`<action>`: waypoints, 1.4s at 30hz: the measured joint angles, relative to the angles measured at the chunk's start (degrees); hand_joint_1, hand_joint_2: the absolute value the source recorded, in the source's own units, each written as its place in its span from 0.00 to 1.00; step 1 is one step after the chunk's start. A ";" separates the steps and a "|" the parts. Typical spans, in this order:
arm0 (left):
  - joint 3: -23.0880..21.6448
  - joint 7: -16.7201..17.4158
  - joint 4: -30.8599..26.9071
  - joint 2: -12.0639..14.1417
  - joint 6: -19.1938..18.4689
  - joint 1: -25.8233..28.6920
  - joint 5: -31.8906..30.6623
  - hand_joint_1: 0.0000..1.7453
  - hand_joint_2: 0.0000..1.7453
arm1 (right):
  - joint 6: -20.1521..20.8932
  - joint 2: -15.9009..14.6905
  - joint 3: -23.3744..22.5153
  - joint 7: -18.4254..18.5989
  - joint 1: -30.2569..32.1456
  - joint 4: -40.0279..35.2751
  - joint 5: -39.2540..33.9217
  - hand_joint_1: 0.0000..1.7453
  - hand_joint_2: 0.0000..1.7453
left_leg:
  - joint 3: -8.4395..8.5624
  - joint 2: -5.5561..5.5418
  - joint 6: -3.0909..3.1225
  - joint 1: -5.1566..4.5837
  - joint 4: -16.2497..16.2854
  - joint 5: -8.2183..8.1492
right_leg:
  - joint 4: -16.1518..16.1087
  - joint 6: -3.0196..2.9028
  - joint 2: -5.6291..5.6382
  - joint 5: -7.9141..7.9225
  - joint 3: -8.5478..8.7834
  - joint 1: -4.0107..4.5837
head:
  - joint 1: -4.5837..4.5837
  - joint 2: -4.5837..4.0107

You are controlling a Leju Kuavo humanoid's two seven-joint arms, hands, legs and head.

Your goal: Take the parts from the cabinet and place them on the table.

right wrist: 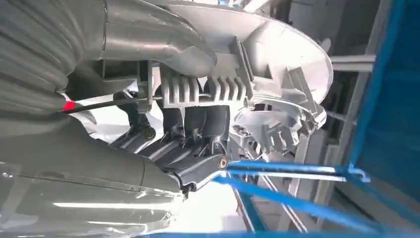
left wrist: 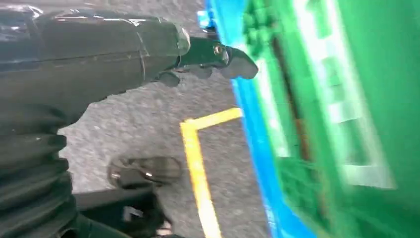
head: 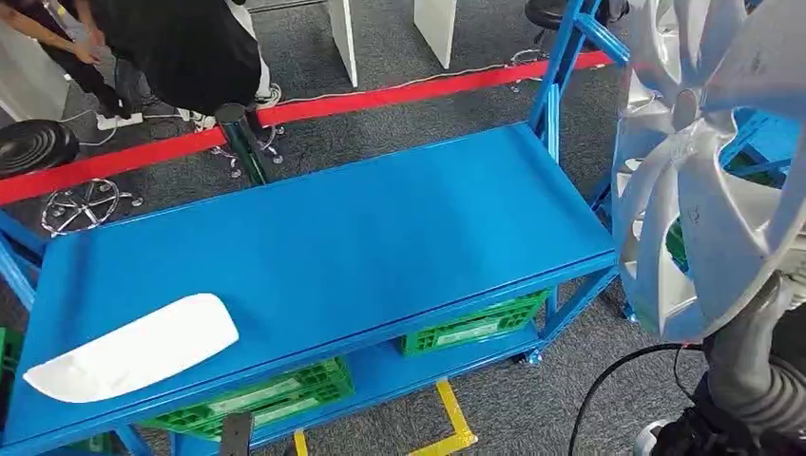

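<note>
One white curved panel (head: 133, 347) already lies on the blue table (head: 380, 237), well off to the left of the right hand and apart from everything else, so at least one part looks delivered. The right hand (right wrist: 183, 134) is clamped on a silver wheel cover (head: 708, 161): in the right wrist view its dark fingers (right wrist: 195, 121) wrap over the ribbed inner rim while the thumb presses from the other side. In the head view the cover is held up beside the table's right end, above and beyond its edge, not yet over the top. The left hand (left wrist: 208, 57) hangs low beside the table's lower shelf, near a green crate (left wrist: 337, 99) and above the yellow floor tape (left wrist: 198, 163); its fingers look curled in with nothing between them, though the blur makes that only a fair guess. By my reading, the carry is in hand and the putting-down is left: the cover has to come across over the table top and be released. Whether more parts wait in the cabinet cannot be told from here.
</note>
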 joint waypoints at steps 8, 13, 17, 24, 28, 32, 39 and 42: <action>-1.20 3.54 1.25 1.33 1.27 1.76 0.18 0.00 1.00 | 0.00 0.70 0.02 -2.19 -0.55 0.79 -2.93 1.00 1.00 | -2.45 -1.22 -0.68 0.14 14.12 -9.84 | 0.14 -1.89 -0.75 2.50 -3.38 0.41 | -1.51 -0.02; -1.66 4.57 1.66 1.90 1.40 1.78 0.60 0.00 1.00 | 0.22 0.96 -0.02 -2.47 -1.44 1.27 -4.72 1.00 1.00 | 7.17 -1.55 0.43 -0.26 -1.15 -6.06 | 0.57 -0.57 -0.79 3.79 -4.33 0.62 | -1.38 0.00; -1.90 5.05 1.90 2.41 1.44 1.71 2.84 0.00 1.00 | 0.90 1.14 -0.04 -2.97 -2.47 1.95 -7.35 1.00 1.00 | 5.66 -1.26 2.07 -0.07 -1.58 -4.06 | 1.28 0.70 -0.68 2.51 -5.39 0.33 | -1.31 0.00; -1.95 7.59 2.23 3.26 1.60 1.42 3.69 0.00 1.00 | 3.10 1.14 -0.02 -4.94 -5.58 3.81 -11.63 1.00 1.00 | 0.79 -0.66 2.98 -1.39 -1.30 -0.43 | 12.40 0.20 -0.66 -3.27 -4.11 0.65 | 0.46 0.00; -2.36 9.66 2.32 3.45 0.57 -0.23 1.55 0.00 1.00 | 3.32 1.09 -0.24 -4.90 -7.90 4.53 -12.59 1.00 1.00 | -0.51 -0.59 2.37 -1.80 -1.16 1.40 | -2.83 -1.85 -0.73 -2.11 5.07 1.67 | 0.20 0.00; -3.01 11.96 2.45 3.56 0.09 -1.18 -0.57 0.00 1.00 | 3.37 1.00 -0.35 -3.28 -9.17 4.57 -12.59 1.00 1.00 | -1.81 -0.77 0.96 -1.53 -0.38 0.71 | -3.64 -2.54 -1.22 0.11 3.64 1.44 | 0.22 0.00; -4.37 12.74 2.49 3.59 -0.54 -1.74 -1.92 0.00 1.00 | 2.17 1.09 -0.50 -2.65 -9.58 4.85 -12.20 1.00 1.00 | -2.92 -1.23 -1.38 0.36 14.58 -5.82 | -1.68 -2.14 -1.35 3.77 -3.14 0.94 | -1.07 0.00; -5.22 14.05 2.51 3.59 -0.13 -2.55 -2.56 0.00 1.00 | 1.86 0.98 -0.59 -2.03 -10.15 4.74 -12.46 1.00 1.00 | 6.91 -1.24 -2.23 0.86 0.99 -6.02 | 0.51 -1.10 -1.29 4.47 -5.85 0.70 | -1.51 0.00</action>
